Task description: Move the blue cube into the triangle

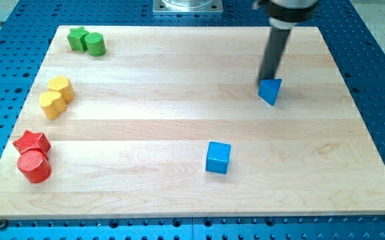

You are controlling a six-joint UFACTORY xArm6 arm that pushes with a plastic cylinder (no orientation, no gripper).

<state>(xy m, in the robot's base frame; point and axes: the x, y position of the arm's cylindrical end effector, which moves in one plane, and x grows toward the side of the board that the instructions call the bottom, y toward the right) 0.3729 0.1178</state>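
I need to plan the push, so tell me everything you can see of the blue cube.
The blue cube is a small, glossy-looking solid block, uniformly blue, with a lighter top face and slightly rounded edges. It rests flat on the wooden board, a little turned, below centre toward the view's bottom. Nothing touches it. The blue triangle lies apart, toward the view's upper right, and my tip is up there at the triangle's upper left edge, far from the cube.

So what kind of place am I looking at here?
Most likely a robotics lab bench. A wooden board lies on a blue perforated metal table, toy blocks like the blue cube are scattered on it, and my tip touches the blue triangle.
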